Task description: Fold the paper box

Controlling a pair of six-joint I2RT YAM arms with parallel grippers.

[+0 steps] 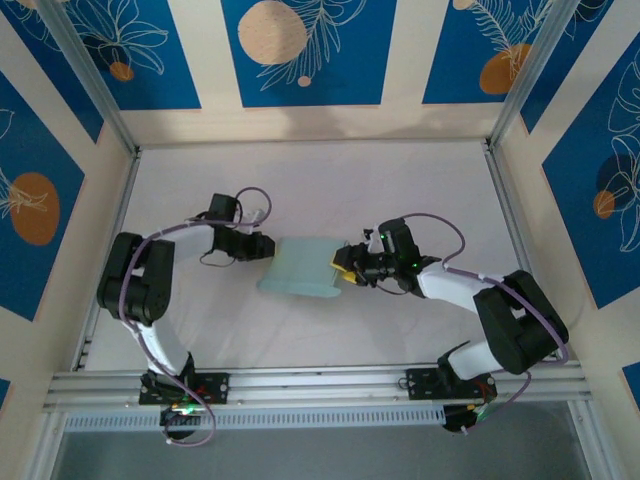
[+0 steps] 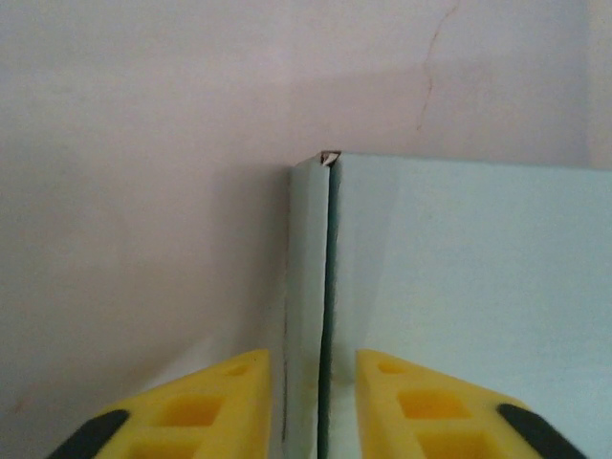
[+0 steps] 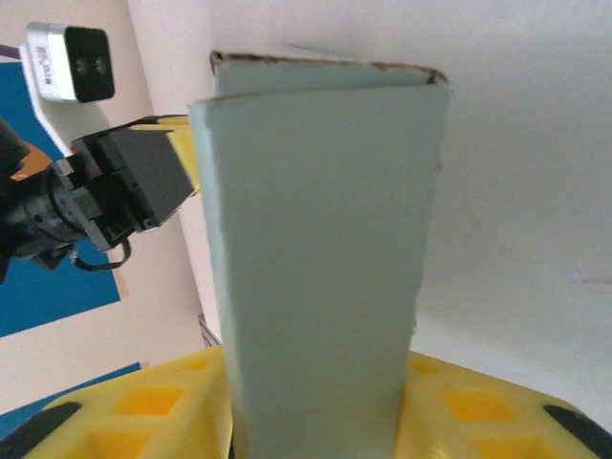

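Note:
The paper box (image 1: 298, 268) is a pale grey-green folded card, held flat a little above the white table between the two arms. My left gripper (image 1: 268, 246) is at its left end. In the left wrist view, the yellow fingers (image 2: 225, 406) stand slightly apart, either side of the box's thin folded edge (image 2: 308, 287), with a gap on each side. My right gripper (image 1: 345, 268) is at the box's right end. In the right wrist view, the box (image 3: 316, 220) fills the space between the yellow fingers (image 3: 163, 411), which press on both its sides.
The white table (image 1: 320, 190) is fenced by aluminium rails (image 1: 320, 385) and by walls with blue patterned panels. The left arm's wrist and camera (image 3: 67, 59) show beyond the box's far end.

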